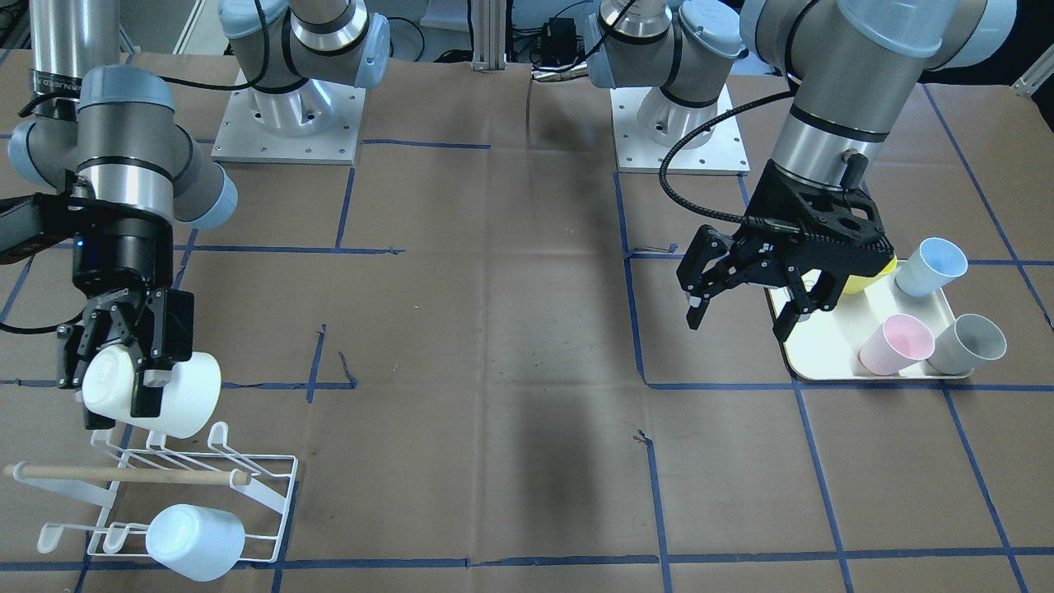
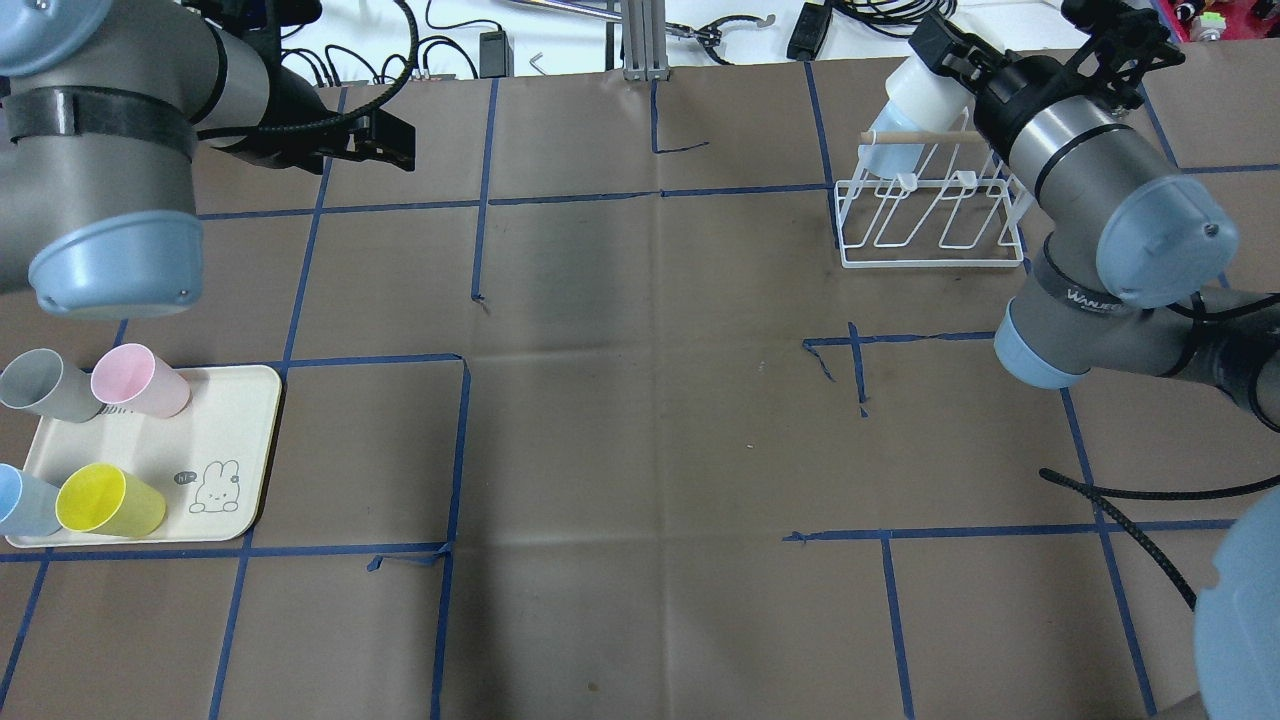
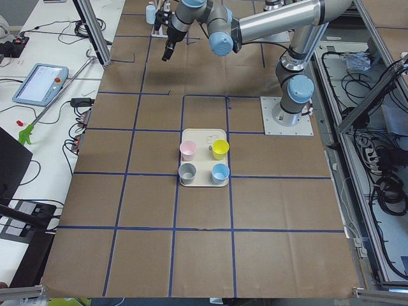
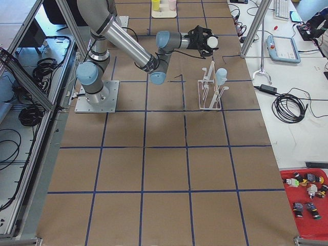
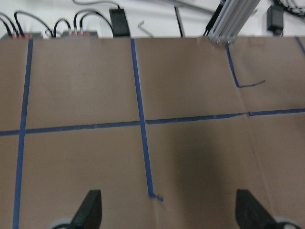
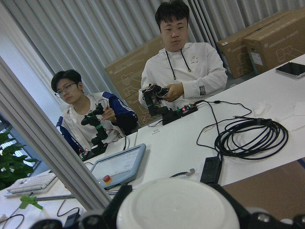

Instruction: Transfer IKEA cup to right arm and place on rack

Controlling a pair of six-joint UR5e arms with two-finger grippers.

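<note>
Right arm's fingers point(image 1: 151, 394): clamped on the white plastic IKEA cup point(image 1: 188, 397), tipped sideways just above the white wire rack point(image 1: 123, 474).
Handling: looks light, stiff and slick. Grip the wall and leave the mouth free for a prong.
Room: a pale blue cup point(image 1: 198, 539) hangs on the camera-side row.
Counter point(image 1: 494, 329): flat brown paper with blue tape lines.
Left arm's fingers point(image 1: 792, 313): spread and empty, off to the side of the cream tray point(image 1: 823, 350).

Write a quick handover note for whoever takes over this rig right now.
Right gripper: jaws shut on the white cup, held just above the rack.
Left gripper: open, empty, off to the side of the tray.
Done: the cup is in the right arm; a pale cup is already on the rack.
Left: seat the white cup on a prong and release it.
</note>
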